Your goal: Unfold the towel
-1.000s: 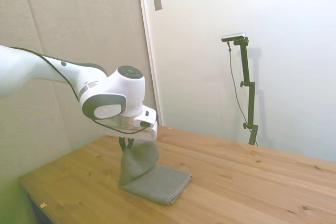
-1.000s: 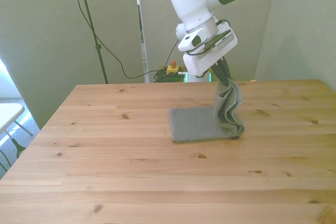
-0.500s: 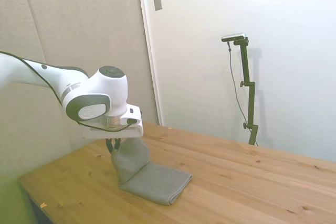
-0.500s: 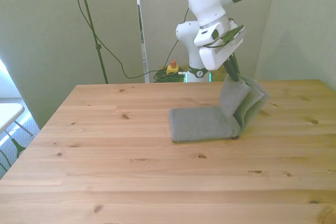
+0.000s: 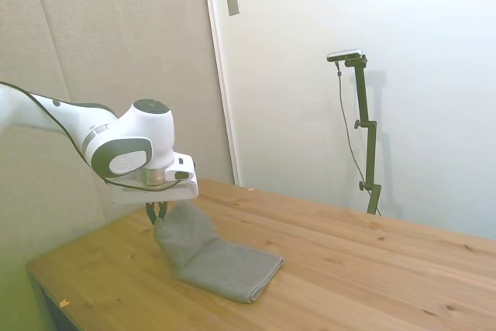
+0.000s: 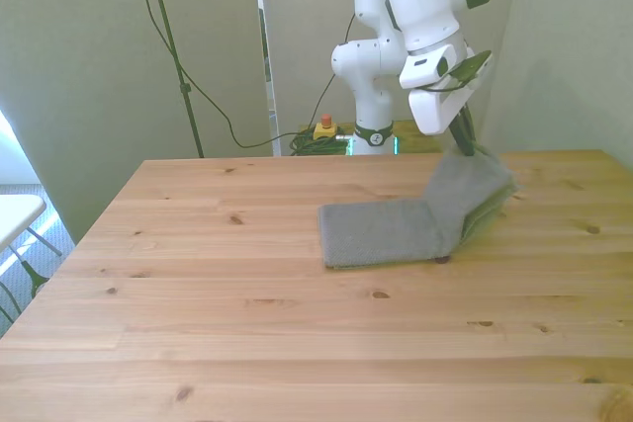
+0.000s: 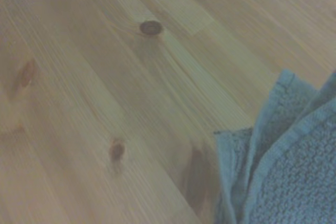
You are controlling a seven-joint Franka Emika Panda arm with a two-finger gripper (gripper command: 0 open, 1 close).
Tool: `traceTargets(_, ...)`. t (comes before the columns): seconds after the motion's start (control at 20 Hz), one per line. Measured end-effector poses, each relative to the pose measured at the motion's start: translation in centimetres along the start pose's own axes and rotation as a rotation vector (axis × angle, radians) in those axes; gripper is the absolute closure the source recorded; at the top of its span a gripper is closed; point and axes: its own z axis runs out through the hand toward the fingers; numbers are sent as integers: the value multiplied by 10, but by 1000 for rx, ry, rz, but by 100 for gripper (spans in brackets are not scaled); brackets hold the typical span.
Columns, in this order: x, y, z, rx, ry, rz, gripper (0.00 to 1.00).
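Note:
The grey towel (image 5: 221, 263) lies partly folded on the wooden table (image 5: 349, 269). One flap slopes up from the flat part to my gripper (image 5: 157, 215), which is shut on its upper edge. In the front view the lifted flap of the towel (image 6: 465, 195) leans toward the front view's right, up to the gripper (image 6: 465, 142), and the flat part sits at the table's middle. Close up in the wrist view, layered hems of the towel (image 7: 283, 166) hang over bare wood.
A wall and a door frame (image 5: 221, 75) stand behind the table. Beyond the table's far edge in the front view, the robot's base (image 6: 368, 96) stands among cables (image 6: 213, 106) and a small yellow and red object (image 6: 323, 126) on a wooden surface.
My gripper has carried the towel's held edge sideways and slightly lower, toward the front view's right. The flap that hung nearly upright now slopes open away from the flat part.

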Motion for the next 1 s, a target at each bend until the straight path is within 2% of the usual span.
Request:
traceTargets(0.25,9,-29,16,2,-29,-38,0)
traceTargets(0.5,14,-22,30,0,-49,-22,0)
traceTargets(0.55,16,-21,31,-4,-49,-2,0)
traceTargets(0.85,24,-25,25,-140,23,255,0)
traceTargets(1.0,8,-33,11,-188,61,390,0)
